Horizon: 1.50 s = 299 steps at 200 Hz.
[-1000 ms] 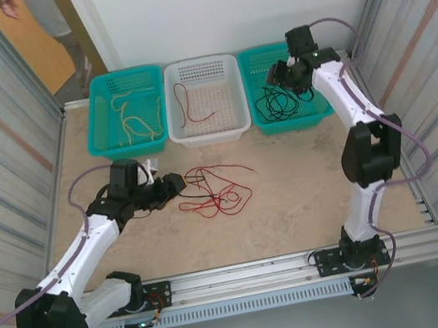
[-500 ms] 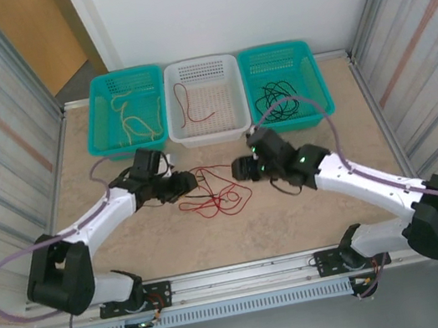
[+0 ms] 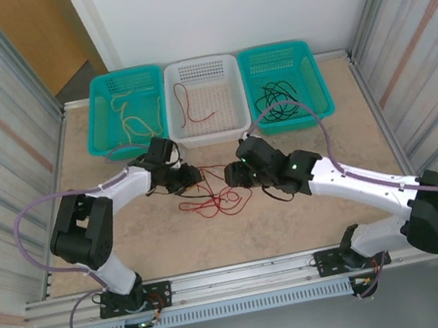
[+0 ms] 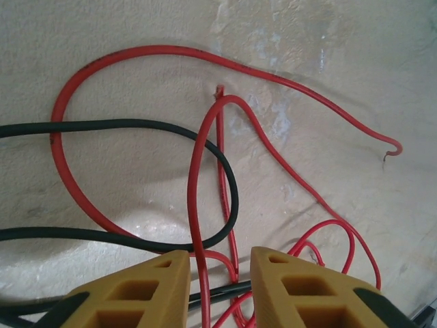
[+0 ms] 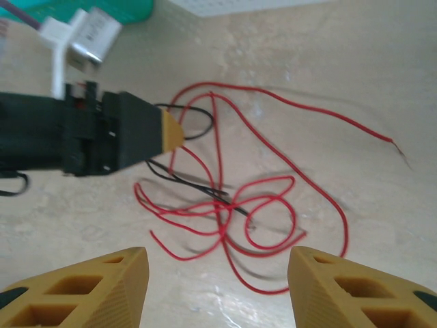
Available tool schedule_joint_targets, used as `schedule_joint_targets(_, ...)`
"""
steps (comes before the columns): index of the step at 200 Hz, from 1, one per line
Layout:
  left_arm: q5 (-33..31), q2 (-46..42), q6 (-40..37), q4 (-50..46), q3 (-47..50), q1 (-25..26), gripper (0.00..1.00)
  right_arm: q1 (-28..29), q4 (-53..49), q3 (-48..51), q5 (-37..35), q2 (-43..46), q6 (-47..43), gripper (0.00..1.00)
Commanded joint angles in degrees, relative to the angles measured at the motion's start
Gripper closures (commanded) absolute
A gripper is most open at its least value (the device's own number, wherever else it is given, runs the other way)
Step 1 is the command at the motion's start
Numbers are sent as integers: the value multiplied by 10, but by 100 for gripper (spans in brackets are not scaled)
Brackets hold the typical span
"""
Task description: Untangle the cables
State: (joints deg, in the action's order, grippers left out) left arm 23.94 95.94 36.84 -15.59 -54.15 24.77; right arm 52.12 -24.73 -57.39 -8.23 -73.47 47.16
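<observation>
Tangle of red and black cables (image 3: 211, 202) at centre frame on the beige worktop (image 3: 298, 226), left gripper (image 4: 218, 265) low over it, jaws narrowly apart astride red and black strands, right gripper (image 5: 217, 263) above the tangle, jaws wide apart.

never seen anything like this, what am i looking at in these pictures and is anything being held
Two robot arms are bolted at the near edge of a table, each ending in a two-finger gripper. The wide picture is from a camera above and behind them; the close-ups are from wrist cameras, so the yellow wedges are each arm's own fingers. Between the left gripper and right gripper lies a tangle of red and black cables. Three baskets behind hold sorted cream, red and black cables. Both grippers are open; the left gripper straddles red strands, gripping nothing.
</observation>
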Motion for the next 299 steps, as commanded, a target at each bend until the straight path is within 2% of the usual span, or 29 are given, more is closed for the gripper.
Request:
schedule_joint_targets(1, 7, 5, 2, 34, 0, 3, 74, 0, 5, -19, -15, -15, 0, 45)
schedule_joint_targets(30, 16, 4, 7, 59, 9, 3, 85, 1, 3, -20, -12, -14, 7, 46)
schedule_joint_targets(47, 18, 5, 8, 62, 13, 3, 86, 1, 0, -20, -15, -8, 7, 46)
schedule_joint_targets(81, 13, 11, 13, 50, 17, 3, 74, -2, -3, -19, -22, 1, 5, 45)
schedule_joint_targets(107, 12, 26, 17, 54, 12, 8, 72, -3, 1, -26, -20, -2, 3, 45)
schedule_joint_targets(131, 20, 35, 28, 78, 15, 12, 84, -1, 0, -28, -18, -2, 6, 46)
schedule_joint_targets(147, 26, 33, 32, 87, 17, 12, 100, 1, -3, -24, -23, 4, 7, 46)
schedule_joint_targets(157, 31, 27, 32, 92, 19, 12, 100, 2, -4, -21, -26, 9, 8, 46)
schedule_joint_targets(186, 40, -30, 24, 85, 29, 19, 100, 1, -7, -17, -35, 23, 7, 45)
schedule_joint_targets(258, 36, -245, -29, 9, 49, 51, 100, 0, 0, -32, -20, 17, -8, 43)
schedule_joint_targets(299, 98, -342, -58, -22, 11, 54, 100, 1, -14, -59, -19, 3, -33, 36)
